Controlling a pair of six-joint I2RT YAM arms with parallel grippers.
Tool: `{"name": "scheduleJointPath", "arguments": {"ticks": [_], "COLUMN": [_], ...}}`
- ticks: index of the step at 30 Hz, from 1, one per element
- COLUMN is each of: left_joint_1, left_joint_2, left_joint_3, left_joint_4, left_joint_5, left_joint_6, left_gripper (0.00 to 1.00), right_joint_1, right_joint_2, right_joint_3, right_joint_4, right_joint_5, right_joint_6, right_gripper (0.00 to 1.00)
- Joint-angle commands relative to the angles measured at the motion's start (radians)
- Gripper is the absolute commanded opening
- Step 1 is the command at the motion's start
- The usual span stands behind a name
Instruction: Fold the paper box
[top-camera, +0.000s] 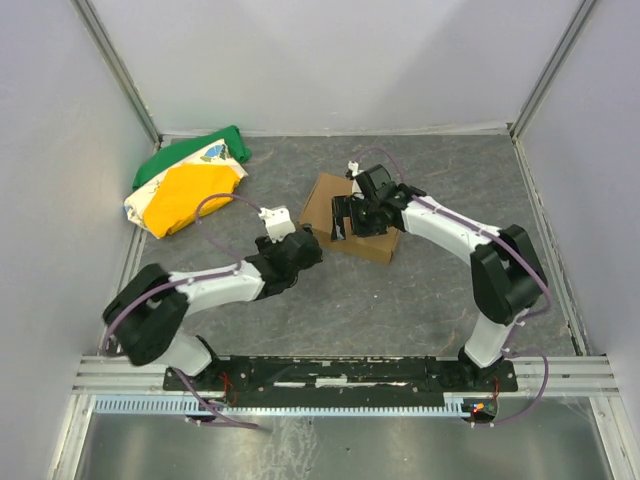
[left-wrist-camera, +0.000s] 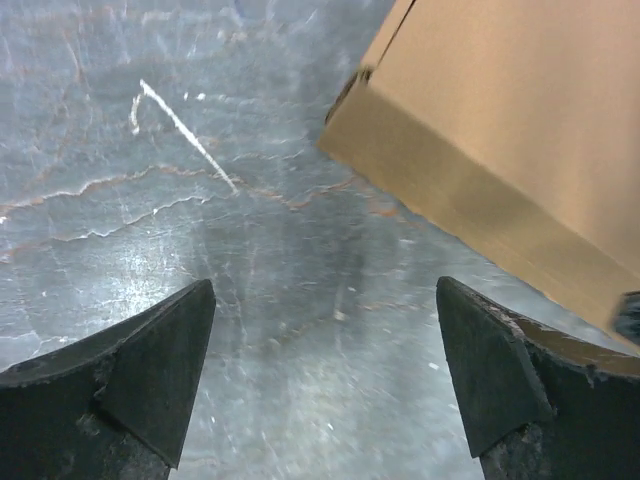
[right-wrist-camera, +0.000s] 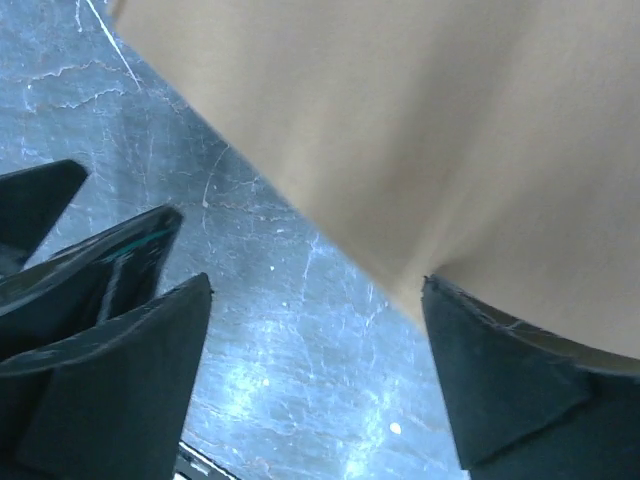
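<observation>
The paper box (top-camera: 320, 200) is a closed, shallow brown cardboard box lying flat on the grey table, mid-right. My right gripper (top-camera: 349, 222) hovers over its near-left part, open. In the right wrist view the box (right-wrist-camera: 400, 130) fills the top, and the right gripper (right-wrist-camera: 315, 370) has only table between its fingers. My left gripper (top-camera: 312, 244) sits just off the box's near-left corner, open. In the left wrist view the left gripper (left-wrist-camera: 325, 370) frames bare table, with the box (left-wrist-camera: 500, 130) at the upper right, apart from the fingers.
A green, yellow and white cloth bundle (top-camera: 190, 185) lies at the back left. White walls enclose the table on three sides. A metal rail (top-camera: 340, 375) with the arm bases runs along the near edge. The left gripper's black fingers (right-wrist-camera: 60, 260) show in the right wrist view.
</observation>
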Motion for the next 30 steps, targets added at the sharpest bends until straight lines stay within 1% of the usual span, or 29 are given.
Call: {"name": "scheduleJointPath", "arguments": {"ticks": [1,4,8,14,17,19,22,25,28,30], "left_joint_1": [-0.013,-0.014,-0.014,-0.014,-0.014,-0.014,-0.013,-0.014,-0.014,-0.014], "left_joint_2": [-0.214,-0.363,-0.588,-0.844,-0.938,-0.991,-1.045,-1.078,-1.097,-1.102], "left_joint_3": [0.041,0.057,0.076,0.093,0.071,0.029,-0.002,0.002,0.008,0.010], "left_joint_4": [-0.115,-0.189,-0.305,-0.491,-0.540,-0.539,-0.525,-0.520,-0.537,-0.558], "left_joint_5": [-0.009,-0.028,-0.076,-0.108,-0.119,-0.132,-0.125,-0.133,-0.132,-0.135], "left_joint_6": [0.088,0.176,0.275,0.356,0.385,0.403,0.419,0.434,0.464,0.483], "left_gripper": [0.99,0.99,0.99,0.99,0.99,0.99,0.99,0.99,0.99,0.99], "right_joint_1": [0.010,0.009,0.009,0.009,0.010,0.010,0.010,0.009,0.009,0.009], "right_joint_2": [-0.134,-0.244,-0.377,-0.661,-0.785,-0.851,-0.923,-0.971,-1.025,-1.031], "right_joint_3": [-0.037,-0.039,-0.055,-0.205,-0.280,-0.316,-0.358,-0.387,-0.424,-0.419], "right_joint_4": [-0.105,-0.102,-0.154,-0.159,-0.175,-0.184,-0.183,-0.183,-0.149,-0.151], "right_joint_5": [0.147,0.214,0.341,0.483,0.579,0.628,0.635,0.619,0.571,0.554], "right_joint_6": [-0.033,-0.051,-0.086,-0.088,-0.077,-0.068,-0.054,-0.058,-0.084,-0.091], "right_gripper": [0.99,0.99,0.99,0.99,0.99,0.99,0.99,1.00,0.99,0.99]}}
